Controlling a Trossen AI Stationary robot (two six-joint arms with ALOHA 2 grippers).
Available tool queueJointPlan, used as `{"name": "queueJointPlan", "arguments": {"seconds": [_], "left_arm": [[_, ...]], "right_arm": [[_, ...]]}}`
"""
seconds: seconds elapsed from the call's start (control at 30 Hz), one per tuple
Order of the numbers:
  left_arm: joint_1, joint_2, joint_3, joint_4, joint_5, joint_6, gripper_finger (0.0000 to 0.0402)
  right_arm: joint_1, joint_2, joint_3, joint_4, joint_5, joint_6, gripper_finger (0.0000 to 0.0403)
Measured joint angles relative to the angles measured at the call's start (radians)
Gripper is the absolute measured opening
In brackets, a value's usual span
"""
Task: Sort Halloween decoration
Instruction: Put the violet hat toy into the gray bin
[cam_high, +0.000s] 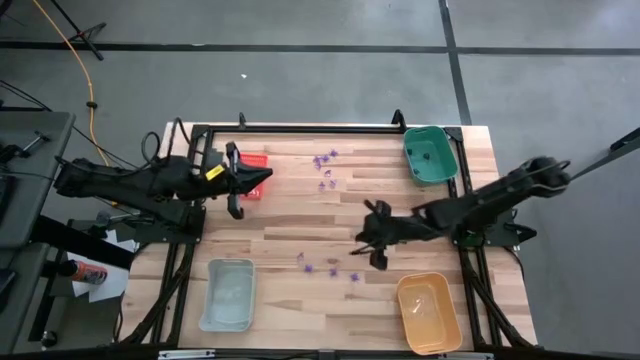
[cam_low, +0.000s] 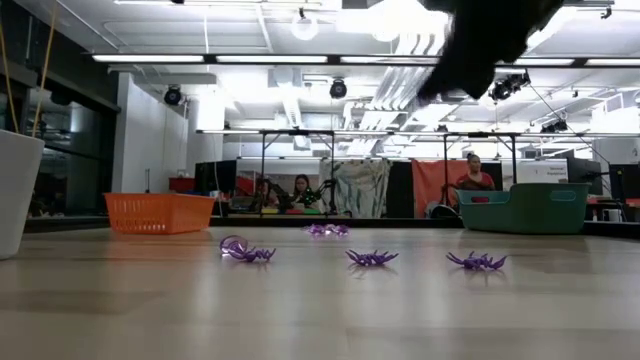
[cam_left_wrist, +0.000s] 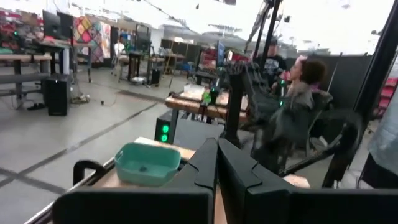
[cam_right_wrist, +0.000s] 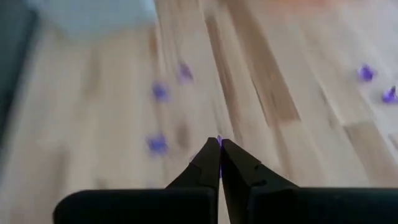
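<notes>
We see the right end effector (cam_right_wrist: 219, 155) with its two dark fingers pressed together, and a sliver of purple showing at the tips, so it looks to be pinching one small purple piece (cam_right_wrist: 219, 142), though we cannot make out its shape. In the high view this right end effector (cam_high: 372, 238) hangs over the middle of the wooden surface (cam_high: 290, 215), between two loose groups of Halloween decoration. One group (cam_high: 326, 170) lies toward the far edge, near the green tray (cam_high: 430, 155); the other group (cam_high: 330, 267) lies nearer the front, between the pale blue tray (cam_high: 228, 293) and the orange tray (cam_high: 428, 311). From the low view the pieces (cam_low: 372, 258) look like tiny purple spiders, flat-bodied with thin splayed legs, and one of them (cam_low: 240, 249) has a curled loop rising from it; some sit close together on the wood. The left end effector (cam_left_wrist: 216, 163) is also closed, its fingers meeting with nothing between them; in the high view the left end effector (cam_high: 236, 190) is above the red tray (cam_high: 256, 170) at the far left part of the surface. People sit in the room beyond.
</notes>
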Motion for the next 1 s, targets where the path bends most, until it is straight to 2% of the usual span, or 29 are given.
{"name": "queueJointPlan", "arguments": {"seconds": [0.13, 0.23, 0.43, 1.0], "left_arm": [[0.0, 0.017, 0.0, -0.002, 0.0, 0.0, 0.0], [0.0, 0.021, 0.0, -0.005, -0.003, 0.0, 0.0], [0.0, 0.023, 0.0, -0.007, -0.004, -0.027, 0.0], [0.0, 0.023, 0.0, -0.014, -0.006, -0.028, 0.0]], "right_arm": [[0.04, -0.063, -0.081, 0.251, 0.143, 0.069, 0.0], [0.046, -0.07, -0.098, 0.429, 0.232, 0.05, 0.0], [0.041, -0.069, -0.098, 0.646, 0.264, -0.089, 0.0], [0.032, -0.069, -0.098, 0.672, 0.251, -0.104, 0.0]]}}
